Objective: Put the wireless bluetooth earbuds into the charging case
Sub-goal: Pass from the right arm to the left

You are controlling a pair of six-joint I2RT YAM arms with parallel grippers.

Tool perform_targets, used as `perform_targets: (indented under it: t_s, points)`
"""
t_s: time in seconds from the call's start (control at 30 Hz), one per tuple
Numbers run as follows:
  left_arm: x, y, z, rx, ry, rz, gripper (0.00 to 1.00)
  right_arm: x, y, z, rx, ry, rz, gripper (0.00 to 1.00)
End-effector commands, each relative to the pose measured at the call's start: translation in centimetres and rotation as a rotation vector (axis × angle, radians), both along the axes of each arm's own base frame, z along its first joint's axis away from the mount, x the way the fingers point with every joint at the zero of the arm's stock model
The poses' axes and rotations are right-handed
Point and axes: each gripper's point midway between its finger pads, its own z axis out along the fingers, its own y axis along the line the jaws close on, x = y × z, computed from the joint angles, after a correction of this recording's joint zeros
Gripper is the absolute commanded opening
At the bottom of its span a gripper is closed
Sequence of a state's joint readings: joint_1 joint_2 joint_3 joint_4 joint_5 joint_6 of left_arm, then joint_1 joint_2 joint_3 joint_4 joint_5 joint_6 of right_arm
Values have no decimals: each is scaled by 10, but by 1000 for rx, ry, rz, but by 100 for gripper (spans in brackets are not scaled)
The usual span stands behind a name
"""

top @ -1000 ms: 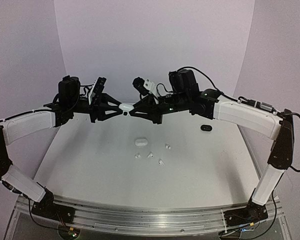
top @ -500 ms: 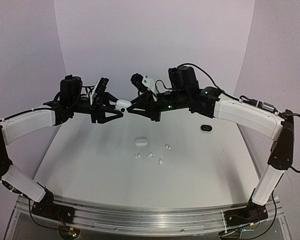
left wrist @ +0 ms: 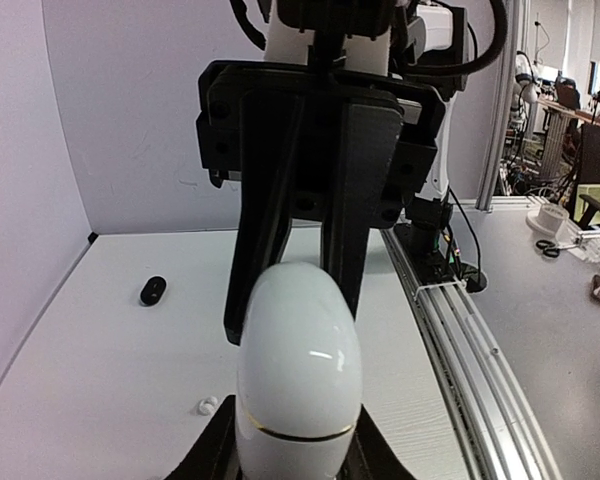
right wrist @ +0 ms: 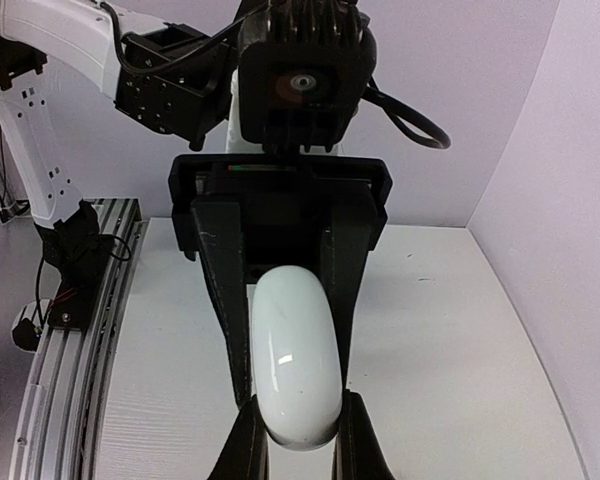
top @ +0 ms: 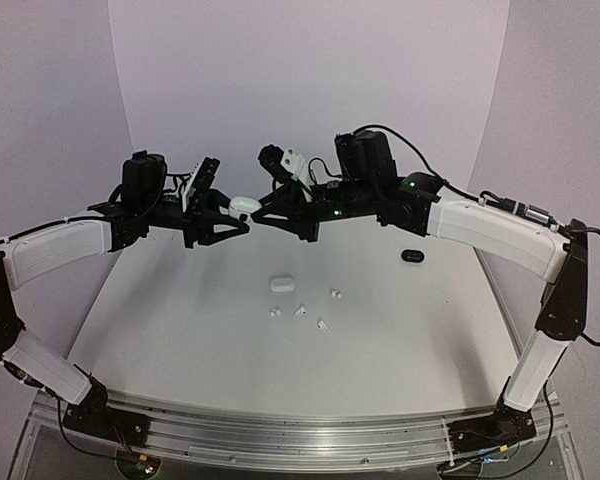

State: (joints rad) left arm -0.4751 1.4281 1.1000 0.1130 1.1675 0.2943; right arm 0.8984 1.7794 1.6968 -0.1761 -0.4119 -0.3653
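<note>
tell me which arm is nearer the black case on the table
Right. The right arm passes close by the black case in the top view. The left arm is off on the other side, beyond the white case that both sets of jaws hold.

White table (top: 180, 330) seen from above, its far edge & both sides closed in by a curved lilac backdrop (top: 310, 70). Aluminium rail (top: 280, 435) runs along the near edge. Past that edge, in the left wrist view: upright metal post (left wrist: 500, 100) & a grey bench (left wrist: 550, 340) w/ black-handled scissors (left wrist: 548, 248) beside a white round item (left wrist: 550, 215), too small to ID. More lab clutter behind, blurred.
</note>
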Motion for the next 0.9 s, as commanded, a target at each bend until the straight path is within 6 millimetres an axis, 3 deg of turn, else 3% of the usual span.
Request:
perform_targets:
  t_s: [0.0, 0.17, 0.87]
  points:
    - [-4, 0, 26, -42, -83, -17, 27, -1, 1, 31, 59, -56, -5, 0]
    - [-5, 0, 27, -43, -86, -17, 32, 2, 1, 26, 47, -50, -19, 0]
    - [-6, 1, 26, -41, -85, -16, 30, 8, 0, 7, 1, -29, -54, 0]
